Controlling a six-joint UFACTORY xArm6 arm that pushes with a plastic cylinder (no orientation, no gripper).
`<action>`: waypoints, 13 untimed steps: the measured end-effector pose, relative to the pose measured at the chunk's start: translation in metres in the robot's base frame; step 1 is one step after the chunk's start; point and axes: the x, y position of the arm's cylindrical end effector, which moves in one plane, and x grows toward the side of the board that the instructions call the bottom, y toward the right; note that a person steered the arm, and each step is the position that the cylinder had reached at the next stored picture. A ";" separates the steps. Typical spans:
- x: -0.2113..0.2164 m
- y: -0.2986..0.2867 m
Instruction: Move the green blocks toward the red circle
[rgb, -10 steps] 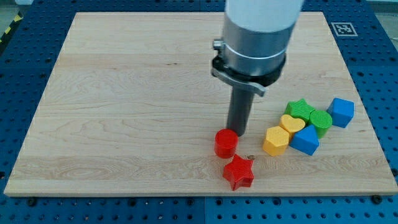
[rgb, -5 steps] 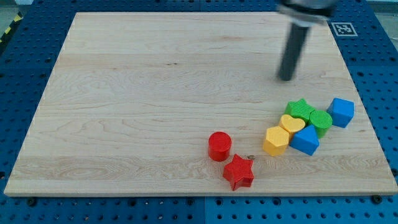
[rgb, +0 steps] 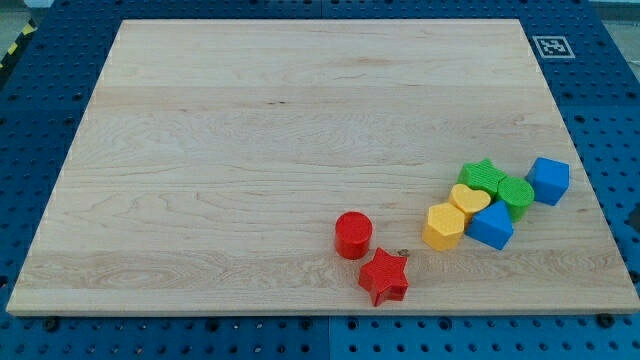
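The rod's tip just shows at the view's right edge, beside the board. The green star-shaped block (rgb: 482, 176) and green round block (rgb: 516, 192) sit in a cluster at the view's right, touching the yellow heart-shaped block (rgb: 470, 199). The red round block (rgb: 353, 235) lies a short way left of the cluster, in the view's lower middle. Approach from the cluster's right side and push leftward, steering clear of the yellow blocks.

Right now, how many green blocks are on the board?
2. The green star sits at the top of the cluster at the view's right; the green round block is just right of it, beside the blue cube. None looks hidden.
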 end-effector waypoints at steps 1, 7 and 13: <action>0.000 -0.052; -0.059 -0.234; -0.116 -0.209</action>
